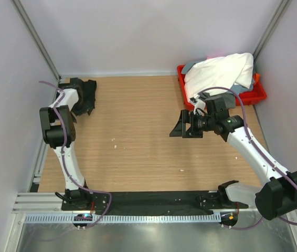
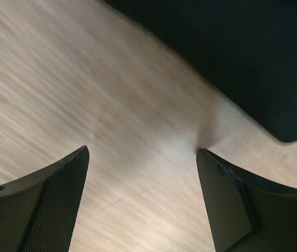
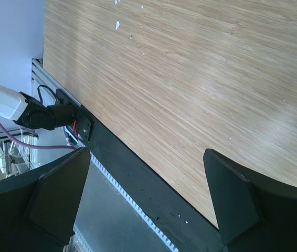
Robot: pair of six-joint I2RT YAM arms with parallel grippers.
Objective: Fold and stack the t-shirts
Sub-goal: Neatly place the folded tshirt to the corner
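A pale wood-grain table (image 1: 138, 147) fills the floor of a white-walled work cell, with two white robot arms bolted at its near edge. At the far right corner sits a red plastic tray (image 1: 254, 97), and heaped in it, spilling over the rim, is a crumpled white fabric t-shirt (image 1: 219, 71) with a grey fabric t-shirt (image 1: 190, 66) peeking out beneath. These two look unfolded, waiting in the tray as the supply pile. At the far left corner lies a black fabric t-shirt (image 1: 88, 94), gathered into a compact dark bundle on the table. It seems to be set there as the start of the stack, though I cannot tell how neatly it is folded. The left gripper (image 2: 143, 152) hovers just beside that black shirt with its jaws spread and only bare wood between them, holding nothing. The right gripper (image 1: 182, 126) hangs over the middle right of the table, near the tray, jaws wide apart and empty, likely placed to reach for the next shirt.
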